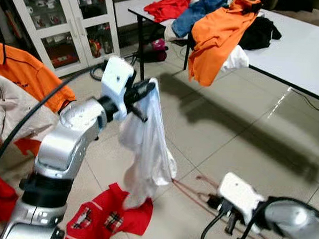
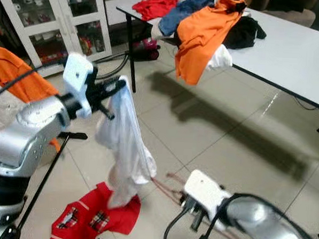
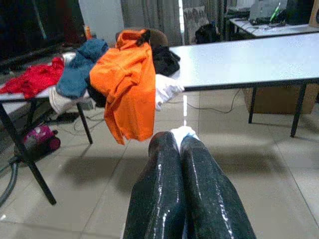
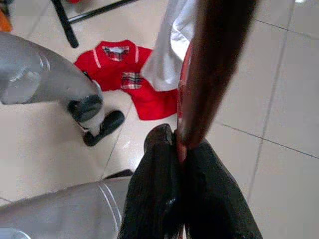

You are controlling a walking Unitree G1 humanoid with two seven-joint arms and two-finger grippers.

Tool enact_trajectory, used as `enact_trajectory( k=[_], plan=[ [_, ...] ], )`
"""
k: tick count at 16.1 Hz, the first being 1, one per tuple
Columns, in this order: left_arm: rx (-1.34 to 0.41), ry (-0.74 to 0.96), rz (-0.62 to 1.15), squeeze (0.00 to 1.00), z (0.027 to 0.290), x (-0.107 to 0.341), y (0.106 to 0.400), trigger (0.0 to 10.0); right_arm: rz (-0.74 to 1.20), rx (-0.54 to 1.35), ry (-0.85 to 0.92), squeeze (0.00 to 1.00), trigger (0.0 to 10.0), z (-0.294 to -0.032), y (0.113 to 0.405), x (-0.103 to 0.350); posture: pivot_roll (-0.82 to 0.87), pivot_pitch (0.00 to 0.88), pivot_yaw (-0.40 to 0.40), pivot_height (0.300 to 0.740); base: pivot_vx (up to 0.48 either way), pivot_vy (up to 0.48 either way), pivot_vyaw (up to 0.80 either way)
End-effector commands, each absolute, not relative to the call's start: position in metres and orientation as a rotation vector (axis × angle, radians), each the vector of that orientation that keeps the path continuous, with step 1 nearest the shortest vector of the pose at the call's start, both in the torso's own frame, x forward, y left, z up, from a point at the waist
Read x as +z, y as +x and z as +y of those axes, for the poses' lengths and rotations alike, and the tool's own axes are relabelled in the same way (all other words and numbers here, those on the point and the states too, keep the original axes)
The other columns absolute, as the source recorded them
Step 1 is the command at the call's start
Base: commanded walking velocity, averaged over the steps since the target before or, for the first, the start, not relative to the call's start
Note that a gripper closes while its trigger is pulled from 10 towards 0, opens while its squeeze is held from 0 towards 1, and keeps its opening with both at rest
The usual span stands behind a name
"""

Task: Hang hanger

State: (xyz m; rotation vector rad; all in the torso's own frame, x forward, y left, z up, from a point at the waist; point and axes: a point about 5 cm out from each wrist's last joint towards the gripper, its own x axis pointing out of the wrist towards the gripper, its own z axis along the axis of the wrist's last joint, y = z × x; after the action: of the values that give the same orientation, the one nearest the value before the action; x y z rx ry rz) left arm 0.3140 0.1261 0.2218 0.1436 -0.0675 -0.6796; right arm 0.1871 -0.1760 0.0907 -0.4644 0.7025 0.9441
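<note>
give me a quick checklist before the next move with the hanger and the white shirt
1. Left gripper holding the white garment: ok, fingers pressed together with white cloth at their tips.
2. Right gripper holding the hanger: ok, a reddish-brown bar is clamped between its fingers.
3. Garment off the floor: cannot tell, its hem hangs just above or onto the red shirt on the tiles.
4. Hanger inside the garment: not ok, hanger sits low, its far end only at the shirt's lower edge.
5. Rail to hang on: cannot tell, none identified; the table carries the orange shirt.
</note>
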Motion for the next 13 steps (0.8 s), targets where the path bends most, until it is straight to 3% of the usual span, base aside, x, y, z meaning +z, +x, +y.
enact_trajectory(
  k=[1, 2, 5, 9, 13],
  plan=[
    [-0.664, 0.151, -0.116, 0.00, 0.131, 0.235, 0.315, 10.0, 0.644, 0.924, -0.397, 0.00, 10.0, -0.171, 0.190, 0.098, -0.19, 0.037, 0.045, 0.740, 0.000, 0.000, 0.00],
    [-0.636, 0.172, -0.096, 0.00, 0.136, 0.230, 0.315, 10.0, 0.543, 0.885, -0.257, 0.00, 10.0, -0.166, 0.193, 0.110, -0.19, 0.037, 0.044, 0.740, 0.000, 0.000, 0.00],
    [-0.651, 0.197, -0.062, 0.00, 0.139, 0.217, 0.307, 10.0, 0.408, 0.783, -0.147, 0.00, 10.0, -0.169, 0.193, 0.130, -0.19, 0.034, 0.060, 0.740, 0.000, 0.000, 0.00],
    [-0.667, 0.225, -0.042, 0.00, 0.142, 0.212, 0.306, 10.0, 0.437, 0.720, -0.072, 0.00, 10.0, -0.176, 0.188, 0.133, -0.21, 0.020, 0.083, 0.740, 0.000, 0.000, 0.00],
    [-0.674, 0.209, -0.059, 0.00, 0.134, 0.216, 0.310, 10.0, 0.505, 0.812, 0.002, 0.00, 10.0, -0.167, 0.176, 0.132, -0.21, 0.011, 0.085, 0.740, 0.000, 0.000, 0.00]
  ],
)
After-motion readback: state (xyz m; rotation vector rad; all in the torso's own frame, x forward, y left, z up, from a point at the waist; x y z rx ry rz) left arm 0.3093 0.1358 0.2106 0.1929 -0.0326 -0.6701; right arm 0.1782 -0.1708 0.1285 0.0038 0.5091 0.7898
